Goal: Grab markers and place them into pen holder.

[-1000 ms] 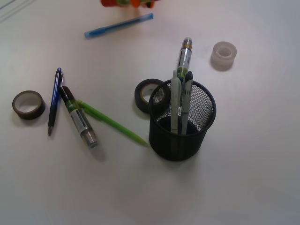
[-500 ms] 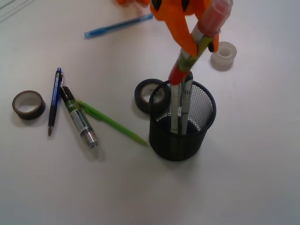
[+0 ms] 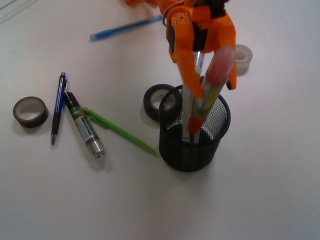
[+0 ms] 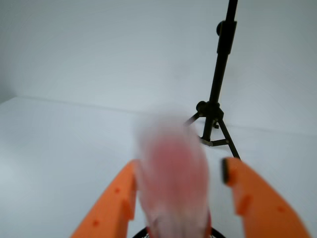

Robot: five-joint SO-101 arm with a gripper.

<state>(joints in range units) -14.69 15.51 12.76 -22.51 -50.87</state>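
Observation:
My orange gripper (image 3: 214, 87) hangs over the black wire-mesh pen holder (image 3: 192, 150). A red marker (image 3: 212, 92) with a clear cap stands tilted between the fingers, its lower end inside the holder, and it looks motion-blurred. In the wrist view the blurred cap (image 4: 171, 173) lies against the left finger with a gap to the right finger (image 4: 247, 193), so the gripper (image 4: 179, 171) is open. Another marker (image 3: 198, 60) lies behind the holder, and white pens (image 3: 187, 117) stand in it. A black marker (image 3: 83, 125) lies on the table at the left.
A green pencil (image 3: 117, 130) and a blue pen (image 3: 59, 107) lie by the black marker. A light-blue pen (image 3: 125, 27) lies at the back. Tape rolls: brown (image 3: 30, 111), dark (image 3: 159, 100) against the holder, clear (image 3: 242, 57). A tripod (image 4: 218, 99) stands beyond.
The gripper came in from the back with the red marker and moved down over the holder. The marker's lower end has dropped inside, and the jaws have opened off it.

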